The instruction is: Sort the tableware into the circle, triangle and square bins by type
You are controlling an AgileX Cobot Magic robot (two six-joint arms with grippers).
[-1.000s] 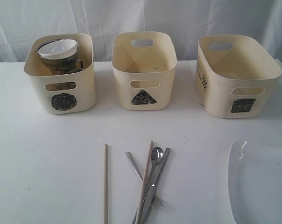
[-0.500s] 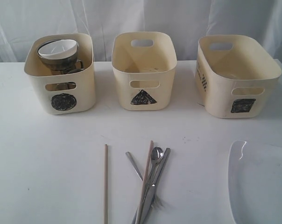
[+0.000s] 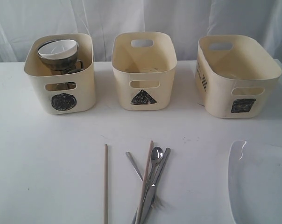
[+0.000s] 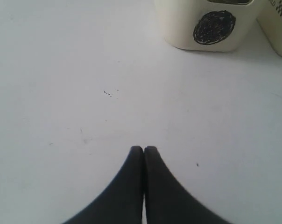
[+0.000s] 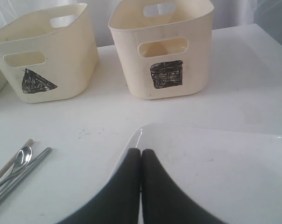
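Your right gripper (image 5: 141, 151), fingers pressed together and empty, hangs over the plate (image 5: 215, 168) at its corner, with the square bin (image 5: 166, 51) beyond. Your left gripper (image 4: 144, 148), likewise closed, hangs over the table (image 4: 61, 70), facing the circle bin (image 4: 211, 28). The cutlery (image 3: 150, 182) lies mid-table.

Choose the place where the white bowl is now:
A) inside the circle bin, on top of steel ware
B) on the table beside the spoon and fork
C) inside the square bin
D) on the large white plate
A: the white bowl sits on a steel mug inside the circle bin, and the large white plate carries nothing.
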